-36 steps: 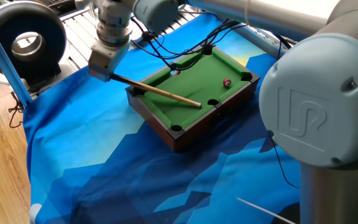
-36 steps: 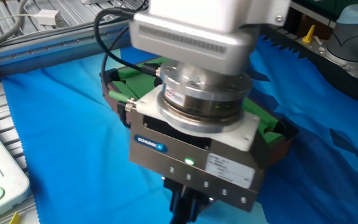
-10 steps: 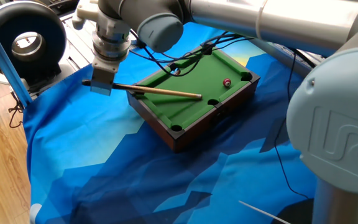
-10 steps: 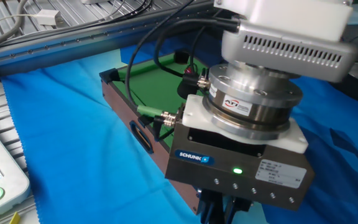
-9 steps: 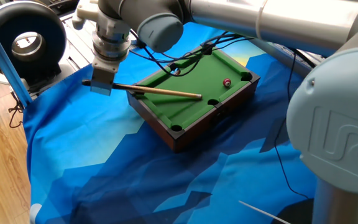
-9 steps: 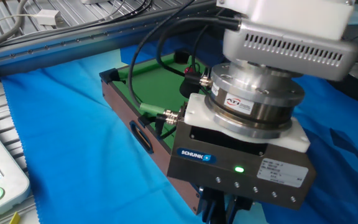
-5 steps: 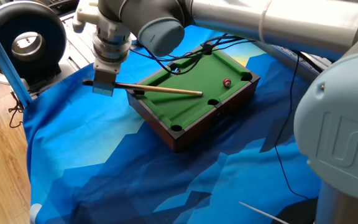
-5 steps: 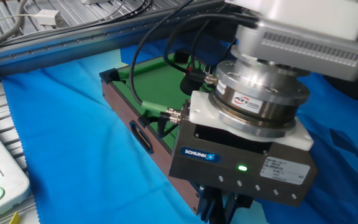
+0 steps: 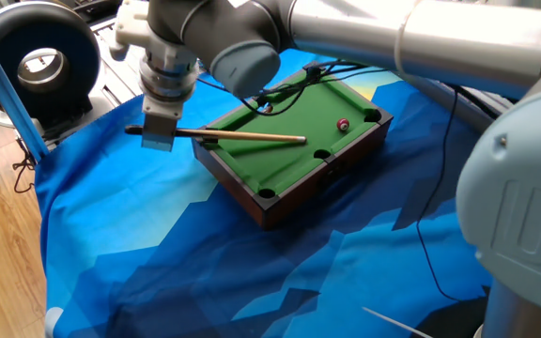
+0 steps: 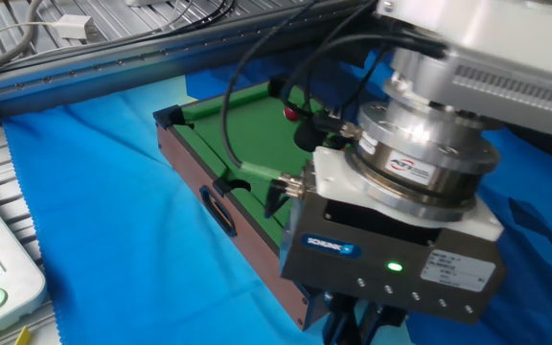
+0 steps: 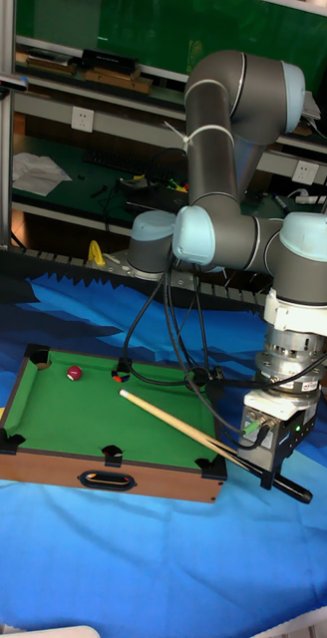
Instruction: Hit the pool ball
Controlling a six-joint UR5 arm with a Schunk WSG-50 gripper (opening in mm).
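Observation:
The pool ball [image 9: 343, 124] is a tiny dark-red ball on the green felt of the small wooden pool table [image 9: 252, 192], near a far-corner pocket. The tall fixed view shows the pool ball [image 11: 74, 373] at the table's left end. My gripper [image 9: 157, 139] hangs just off the table's left end, shut on the butt of a wooden cue stick [image 9: 252, 137]. The cue lies across the felt, and its tip [image 11: 122, 393] stops short of the ball with a gap between them. In the other fixed view the gripper [image 10: 360, 324] body fills the foreground and hides much of the table.
A blue patterned cloth [image 9: 158, 244] covers the table top. Black cables [image 11: 173, 329] hang from the arm over the pool table's right half. A black round fan [image 9: 36, 61] stands at the back left. A small reddish object sits at a back pocket [image 11: 119, 377].
Over 3.6 seconds the cue swung from a slanted line to nearly level across the felt. In the last second the gripper drifted slightly sideways. The ball stayed put.

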